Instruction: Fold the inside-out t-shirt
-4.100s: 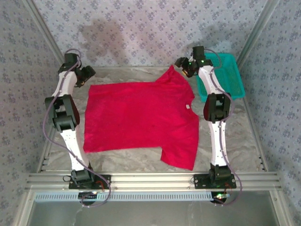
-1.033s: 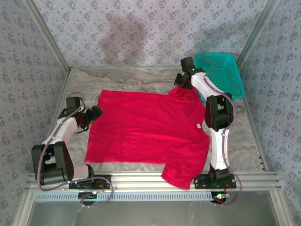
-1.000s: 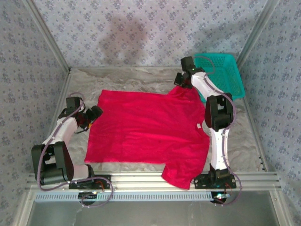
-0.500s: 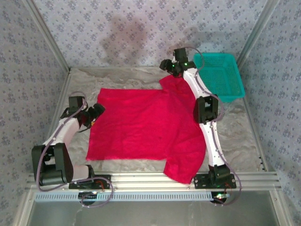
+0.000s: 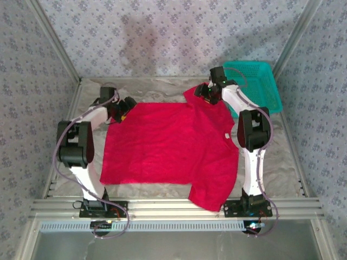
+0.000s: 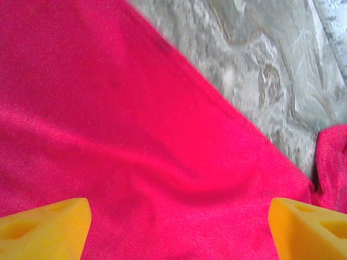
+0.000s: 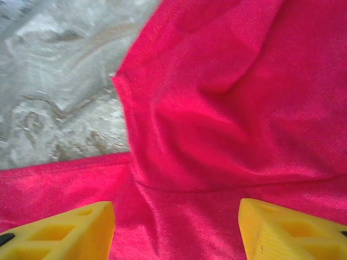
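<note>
Inside-out t-shirt (image 5: 168, 149) — we found it spread flat, no fold made; left gripper (image 5: 126, 108) and right gripper (image 5: 205, 93) spread-fingered, empty, over its far edge.

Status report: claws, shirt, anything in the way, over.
Both open: left claw, right claw, over the t-shirt. Cloth spread out, not folded. Far right: teal basket.

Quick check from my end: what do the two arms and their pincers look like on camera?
The left arm and right arm have white links, black joint housings and looping grey cables. The left pincer and right pincer carry yellow wedge-shaped fingertips with triangular cut-outs.
</note>
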You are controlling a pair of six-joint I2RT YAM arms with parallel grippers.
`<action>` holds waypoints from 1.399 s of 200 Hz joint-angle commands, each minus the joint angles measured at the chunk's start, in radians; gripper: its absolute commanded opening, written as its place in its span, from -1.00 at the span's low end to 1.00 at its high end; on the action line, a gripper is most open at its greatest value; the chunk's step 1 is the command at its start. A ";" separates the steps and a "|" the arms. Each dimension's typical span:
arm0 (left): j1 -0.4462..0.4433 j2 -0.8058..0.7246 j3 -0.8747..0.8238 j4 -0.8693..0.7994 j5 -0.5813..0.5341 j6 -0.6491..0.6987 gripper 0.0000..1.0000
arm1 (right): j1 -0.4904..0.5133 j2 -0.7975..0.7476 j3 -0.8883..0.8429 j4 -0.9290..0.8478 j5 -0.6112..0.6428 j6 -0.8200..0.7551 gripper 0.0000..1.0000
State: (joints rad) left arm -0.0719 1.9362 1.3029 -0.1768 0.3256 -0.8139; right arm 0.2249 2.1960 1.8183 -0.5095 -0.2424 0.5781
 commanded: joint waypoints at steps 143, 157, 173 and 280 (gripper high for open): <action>0.202 0.233 0.464 -0.191 -0.058 0.084 0.79 | -0.030 0.416 0.708 -0.178 -0.089 -0.024 0.33; 0.174 0.126 0.393 -0.193 -0.102 0.130 0.81 | -0.014 0.309 0.596 -0.170 -0.101 -0.047 0.33; 0.138 -0.014 0.264 -0.196 -0.151 0.175 0.97 | 0.010 0.155 0.380 -0.120 -0.103 -0.075 0.33; 0.121 -0.240 -0.236 -0.029 -0.122 0.211 0.99 | 0.011 -0.051 -0.289 0.102 -0.027 -0.045 0.33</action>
State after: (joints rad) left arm 0.0341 1.6176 0.9916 -0.2203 0.2012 -0.6445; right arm 0.2775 2.0796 1.5120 -0.4206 -0.3088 0.5083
